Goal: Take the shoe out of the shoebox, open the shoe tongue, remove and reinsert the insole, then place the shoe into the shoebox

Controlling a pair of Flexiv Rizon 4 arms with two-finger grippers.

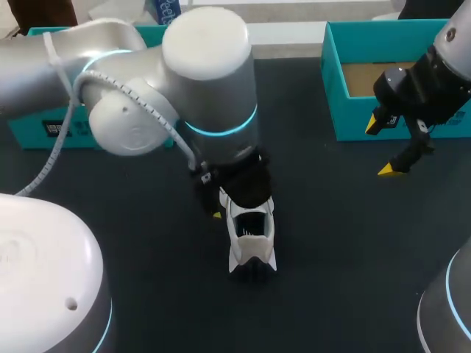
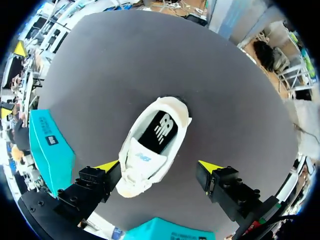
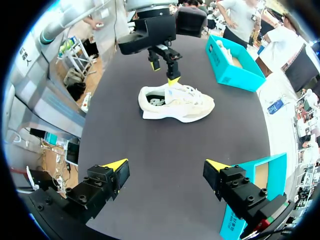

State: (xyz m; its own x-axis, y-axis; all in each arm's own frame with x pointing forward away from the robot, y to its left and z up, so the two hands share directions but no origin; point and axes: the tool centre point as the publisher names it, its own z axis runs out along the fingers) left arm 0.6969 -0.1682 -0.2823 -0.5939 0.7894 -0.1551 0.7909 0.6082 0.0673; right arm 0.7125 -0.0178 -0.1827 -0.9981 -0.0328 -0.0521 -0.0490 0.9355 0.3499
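The white shoe (image 1: 250,232) stood upright on the dark tabletop (image 1: 331,243), out of the teal shoebox (image 1: 335,103) and well apart from it. The left hand (image 2: 159,166) hung right over it with its fingers apart, one yellow tip on each side of the tongue (image 2: 142,157) and laces. In the right wrist view one tip looked to be at the collar, but whether it touched could not be told. The black insole (image 2: 161,129) lay inside, visible through the heel opening, so the tongue and insole steps seemed yet to be done. The right hand (image 3: 165,165) was also spread wide, held nothing, and sat up near the shoebox, far from the shoe. The main risk was that nothing pinned the shoe. A one-sided tug on the tongue would likely drag or tip the light shoe across the tabletop instead of opening it. A finger pushed down could also snag the laces, or crush the collar and bury the insole's edge. Closing across the upper rather than on the tongue would merely squeeze the shoe.
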